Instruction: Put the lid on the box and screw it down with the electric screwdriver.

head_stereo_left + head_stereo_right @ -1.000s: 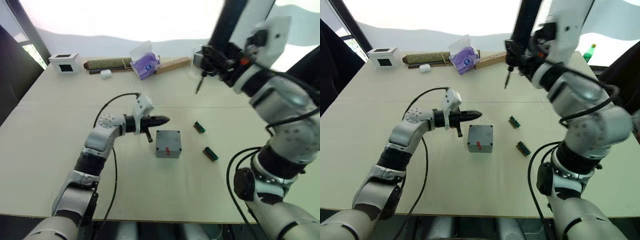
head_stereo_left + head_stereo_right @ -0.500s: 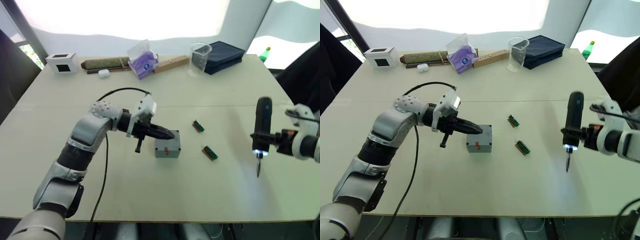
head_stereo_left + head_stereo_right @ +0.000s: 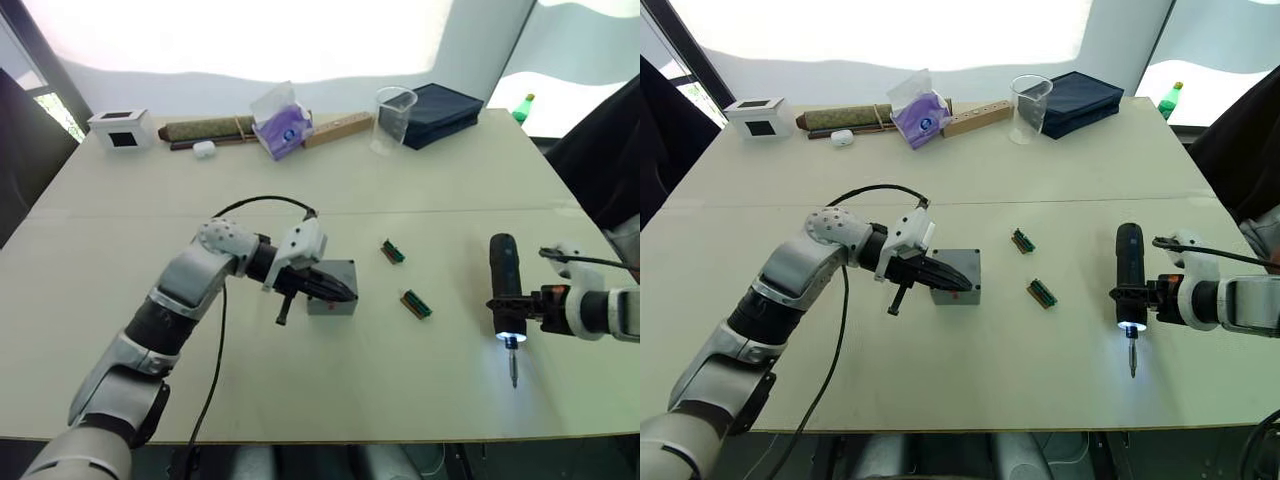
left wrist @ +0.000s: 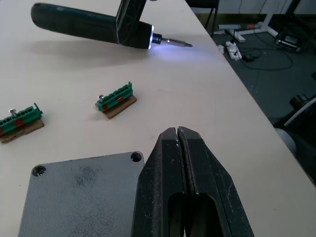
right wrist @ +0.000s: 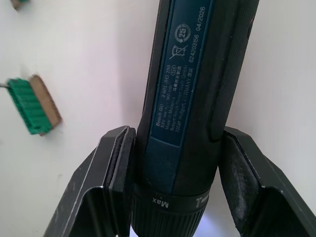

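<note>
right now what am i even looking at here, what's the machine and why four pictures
It is a humanoid robot at a table. Two pictures come from cameras in its head, looking down over both arms; the other two from a camera on each wrist. The left gripper, fingers shut, rests over the grey box, whose lid is already on. The right gripper is clamped on an electric screwdriver, its tip light on, held above the table. Two small green strips lie between the arms. At the far edge sit a cup, a dark case and a purple packet.

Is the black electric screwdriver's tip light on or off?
On: the black electric screwdriver in the right gripper glows white at its tip.
</note>
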You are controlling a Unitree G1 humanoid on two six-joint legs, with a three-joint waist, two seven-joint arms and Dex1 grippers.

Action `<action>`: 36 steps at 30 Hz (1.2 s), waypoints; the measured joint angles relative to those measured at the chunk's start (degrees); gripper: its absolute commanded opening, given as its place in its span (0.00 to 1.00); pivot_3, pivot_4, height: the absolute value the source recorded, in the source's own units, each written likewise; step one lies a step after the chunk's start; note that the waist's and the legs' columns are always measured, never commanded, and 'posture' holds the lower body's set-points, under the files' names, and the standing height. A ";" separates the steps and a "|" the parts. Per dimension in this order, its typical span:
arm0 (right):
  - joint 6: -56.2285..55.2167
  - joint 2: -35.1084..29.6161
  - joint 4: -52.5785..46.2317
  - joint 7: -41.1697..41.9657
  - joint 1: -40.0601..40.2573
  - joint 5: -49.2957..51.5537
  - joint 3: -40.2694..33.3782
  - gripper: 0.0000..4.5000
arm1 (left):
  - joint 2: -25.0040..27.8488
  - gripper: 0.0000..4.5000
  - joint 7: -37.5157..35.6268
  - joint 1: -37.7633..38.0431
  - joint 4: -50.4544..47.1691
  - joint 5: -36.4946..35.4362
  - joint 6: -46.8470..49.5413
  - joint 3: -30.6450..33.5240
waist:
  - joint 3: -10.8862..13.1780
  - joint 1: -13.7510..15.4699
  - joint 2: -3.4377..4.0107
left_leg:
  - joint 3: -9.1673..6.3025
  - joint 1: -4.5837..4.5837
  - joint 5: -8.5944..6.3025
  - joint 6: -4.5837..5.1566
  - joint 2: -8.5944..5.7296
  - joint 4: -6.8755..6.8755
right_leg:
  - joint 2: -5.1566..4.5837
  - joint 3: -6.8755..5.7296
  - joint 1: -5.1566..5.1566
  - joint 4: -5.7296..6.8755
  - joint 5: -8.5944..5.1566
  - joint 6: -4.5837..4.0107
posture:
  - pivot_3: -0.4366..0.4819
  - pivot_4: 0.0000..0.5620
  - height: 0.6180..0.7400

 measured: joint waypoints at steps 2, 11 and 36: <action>-0.06 -0.55 0.00 2.19 -0.20 -1.96 0.93 0.69 | -0.01 0.00 0.13 0.20 -0.18 0.00 0.00 0.00 | 0.00 0.38 0.00 | -0.01 0.00 0.00 0.00 0.00 0.01 | 0.00 -0.01 0.01 0.00 0.00 0.00 | 0.48 0.27 1.00; -2.87 -2.62 -1.57 9.01 -0.24 -9.64 2.62 0.94 | -0.12 0.00 1.12 0.67 1.20 0.16 -0.72 0.06 | 0.00 0.54 -0.01 | -0.01 0.01 0.00 0.00 0.00 0.05 | -0.01 -0.02 0.03 0.00 0.00 0.00 | 0.48 0.27 1.00; -22.99 10.69 -41.59 18.42 1.33 -14.25 20.71 0.94 | 3.71 0.00 14.12 -2.90 18.26 10.12 -8.93 6.80 | 0.05 0.61 -0.10 | -0.08 -0.21 0.04 -0.07 0.07 0.10 | -0.02 -0.15 -0.14 0.05 0.00 -0.01 | 0.48 0.27 1.00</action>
